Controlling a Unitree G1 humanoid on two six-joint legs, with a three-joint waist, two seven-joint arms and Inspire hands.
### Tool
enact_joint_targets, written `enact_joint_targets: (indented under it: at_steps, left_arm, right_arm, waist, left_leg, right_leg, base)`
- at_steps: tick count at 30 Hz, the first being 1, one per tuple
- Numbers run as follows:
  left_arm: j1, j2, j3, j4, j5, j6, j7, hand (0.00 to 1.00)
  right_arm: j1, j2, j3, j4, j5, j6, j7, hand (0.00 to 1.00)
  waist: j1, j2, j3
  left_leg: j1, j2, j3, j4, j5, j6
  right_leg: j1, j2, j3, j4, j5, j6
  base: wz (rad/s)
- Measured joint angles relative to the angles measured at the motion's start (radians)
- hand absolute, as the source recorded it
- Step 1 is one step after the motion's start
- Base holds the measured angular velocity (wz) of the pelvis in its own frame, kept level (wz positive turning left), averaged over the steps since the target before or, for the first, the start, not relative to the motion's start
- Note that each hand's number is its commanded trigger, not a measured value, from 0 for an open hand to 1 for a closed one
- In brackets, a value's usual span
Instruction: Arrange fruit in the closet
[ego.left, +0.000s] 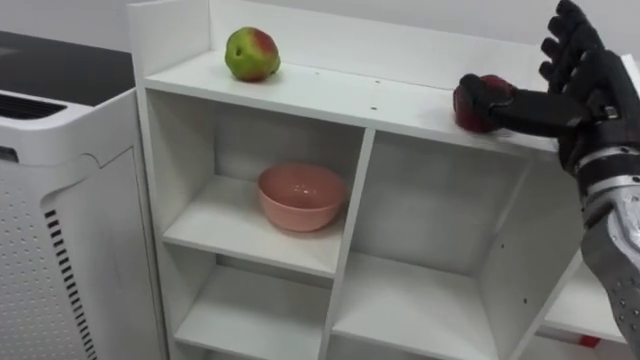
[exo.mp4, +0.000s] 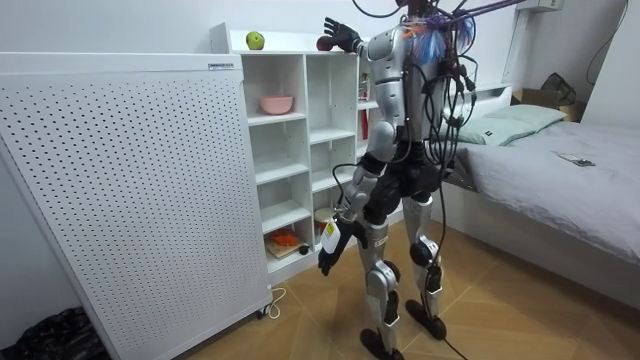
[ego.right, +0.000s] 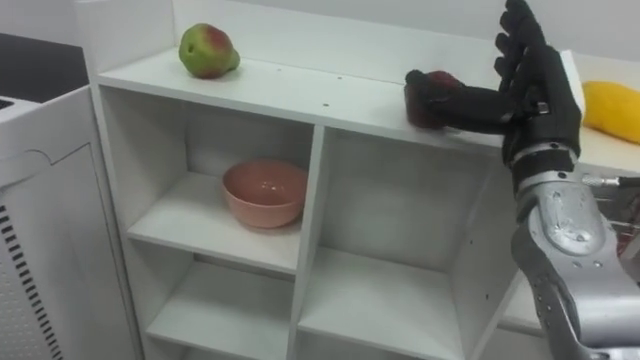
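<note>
Where right hand (ego.left: 588, 82) touches it, red fruit (ego.left: 464, 104) half hidden.

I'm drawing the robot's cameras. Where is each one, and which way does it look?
Left eye view: on the head, looking down at the shelf; right hand and forearm show.
Right eye view: just beside it, same aim; same hand, plus a yellow fruit.
Room view: standing off in the room, seeing the whole robot at the shelf, left hand hanging.
All share the apple, red fruit and bowl.
</note>
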Motion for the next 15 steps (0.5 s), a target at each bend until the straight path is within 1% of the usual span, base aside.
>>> enact_joint_targets:
  at_steps: [2,4,6,7,8,10,15]
  left_arm:
    - [-0.001,0.002,0.000,0.000,0.000,0.006,-0.015,0.00]
    - [-0.002,0.002,0.000,0.000,0.000,0.009,-0.024,0.00]
    - [-0.003,0.004,0.000,0.000,-0.001,0.010,-0.028,0.00]
    - [-0.004,0.005,0.000,0.000,-0.001,0.010,-0.031,0.00]
    - [-0.008,0.007,-0.001,0.001,-0.002,0.010,-0.037,0.00]
    - [-0.015,0.009,-0.001,0.009,-0.002,0.010,-0.039,0.00]
    - [-0.024,0.022,-0.002,0.023,-0.004,0.010,-0.032,0.00]
  right_arm:
    - [-0.022,-0.024,0.025,0.030,-0.017,0.001,0.037,0.00]
    - [-0.026,-0.028,0.024,0.039,-0.032,0.001,0.058,0.00]
    - [-0.026,-0.029,0.024,0.041,-0.039,0.001,0.071,0.00]
    - [-0.026,-0.029,0.024,0.042,-0.041,0.000,0.073,0.00]
    - [-0.027,-0.031,0.023,0.046,-0.047,-0.001,0.079,0.00]
    - [-0.028,-0.036,0.023,0.067,-0.048,-0.001,0.090,0.00]
    - [-0.057,-0.054,0.073,0.127,-0.038,-0.001,0.108,0.00]
  waist:
    - [-0.001,0.000,0.0003]
    - [-0.001,-0.001,0.0005]
    - [-0.001,-0.003,0.0026]
    - [-0.001,-0.004,0.0044]
    - [-0.001,-0.006,0.0101]
    - [0.000,-0.007,0.0105]
    - [0.004,-0.013,0.0128]
  left_leg:
    - [0.001,-0.001,-0.001,0.000,0.000,0.000]
    - [0.002,-0.001,-0.002,0.000,0.000,0.000]
    - [0.002,-0.001,-0.002,0.000,0.000,0.000]
    - [0.002,-0.001,-0.002,0.000,0.000,0.000]
    - [0.006,-0.001,-0.004,0.000,0.000,0.000]
    - [0.011,-0.002,-0.009,0.000,0.000,0.000]
    - [0.015,-0.003,-0.007,0.000,0.000,0.000]
  right_leg:
    - [0.001,0.000,0.000,0.000,0.000,0.000]
    - [0.001,0.000,0.001,0.000,0.000,0.000]
    - [0.002,0.000,0.001,-0.001,0.000,0.000]
    - [0.003,0.000,0.001,-0.001,0.000,0.000]
    - [0.006,0.000,0.001,-0.001,0.000,0.000]
    - [0.012,-0.001,-0.001,-0.001,0.000,0.000]
    - [0.013,-0.002,-0.005,-0.001,0.000,0.000]
  base:
    - [-0.02]
    - [0.00]
    - [0.00]
    - [0.00]
    - [0.05]
    - [0.06]
    - [-0.01]
